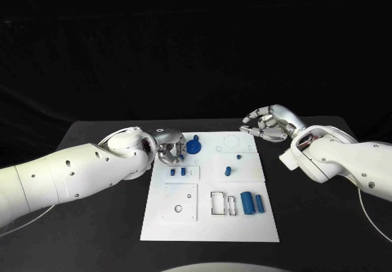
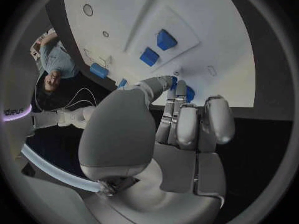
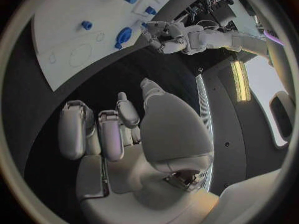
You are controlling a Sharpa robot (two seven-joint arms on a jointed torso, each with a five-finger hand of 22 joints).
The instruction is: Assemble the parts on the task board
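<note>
the left hand [image 1: 169, 145] sits at the board's [image 1: 208, 224] far left edge, fingers curled toward a blue disc [image 1: 194, 147] that lies just beside its fingertips on the board. in the left wrist view the fingers [image 2: 177, 114] reach down onto a blue piece [image 2: 189, 93] at their tips, but i cannot tell whether they grip it or only touch it. just nearer than this hand lie two small blue blocks [image 1: 177, 171]. the right hand [image 1: 268, 123] hovers off the board's far right corner, over the black table [image 1: 327, 226], fingers loosely curled and holding nothing. nearer than it, on the board, are a small peg [image 1: 228, 170] and two blue cylinders [image 1: 251, 202] side by side by a rectangular slot [image 1: 219, 204].
</note>
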